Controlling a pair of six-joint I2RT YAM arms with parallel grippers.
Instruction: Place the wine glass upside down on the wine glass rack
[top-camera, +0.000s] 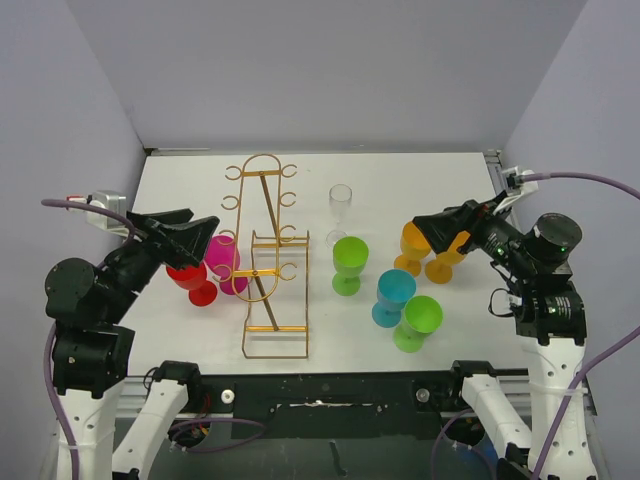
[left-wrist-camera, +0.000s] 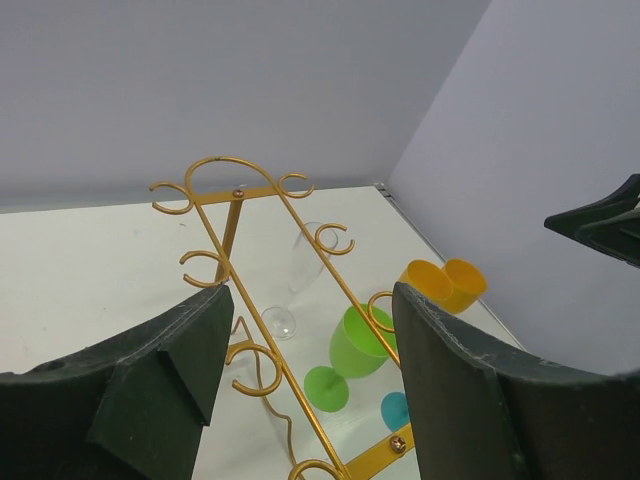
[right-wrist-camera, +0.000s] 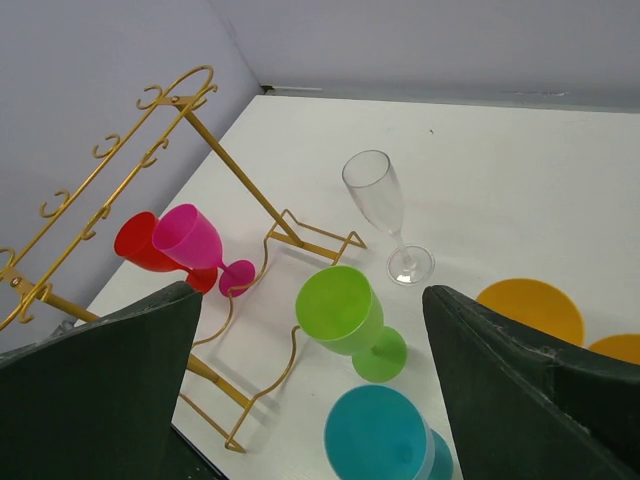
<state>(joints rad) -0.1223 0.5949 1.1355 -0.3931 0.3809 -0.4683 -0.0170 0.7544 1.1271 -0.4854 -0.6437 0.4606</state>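
While standing upright just behind the green goblet (top-camera: 349, 262), shows as a clear, narrow wine glass (top-camera: 340, 205) on a thin stem and round foot, just right of the tall gold wire rack (top-camera: 258, 272). Fingers (left-wrist-camera: 170, 370) spread apart on left gripper (top-camera: 200, 228) and right gripper (top-camera: 428, 230), holding nothing.

The top view looks down on the whole counter (top-camera: 430, 180) from high at its near edge; both wrist views look inward, closer, sharing the wine glass rack (left-wrist-camera: 232, 230)
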